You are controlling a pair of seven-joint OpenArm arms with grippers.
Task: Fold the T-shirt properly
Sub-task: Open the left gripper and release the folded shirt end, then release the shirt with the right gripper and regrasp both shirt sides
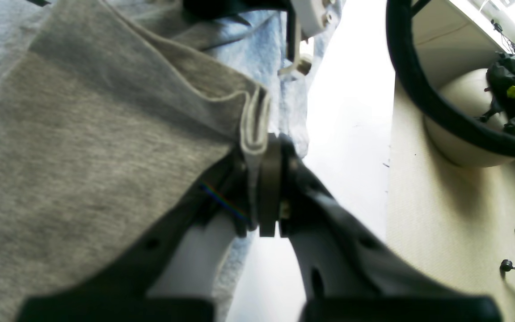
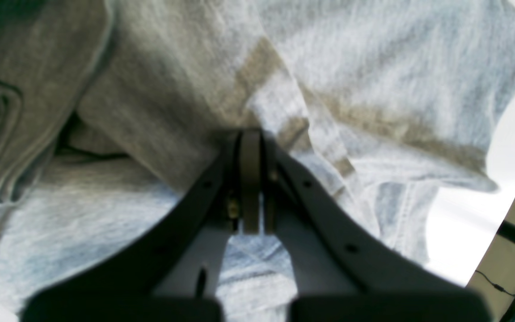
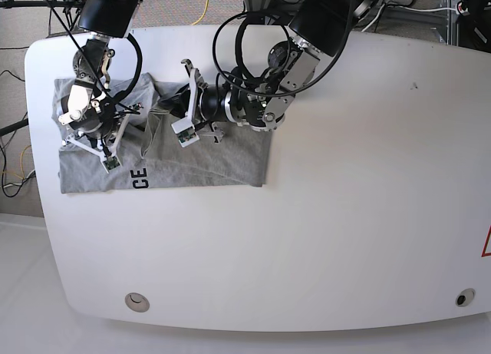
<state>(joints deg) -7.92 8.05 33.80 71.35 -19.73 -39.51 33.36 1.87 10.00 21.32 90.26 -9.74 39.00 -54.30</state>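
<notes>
T-shirt [image 3: 207, 158] fabric sits pinched between both arms' jaws (folded hem).

From my right wrist camera I see the right gripper [image 2: 251, 134] with its two dark fingers [image 2: 195, 210] pressed together, and a fold of the T-shirt [image 2: 172, 112] is pinched at their tips. The light grey cloth fills almost the whole view, with many wrinkles. At the far left a folded edge [image 2: 2, 147] shows layers. On the right a strip of the white table [image 2: 467, 223] appears.
</notes>
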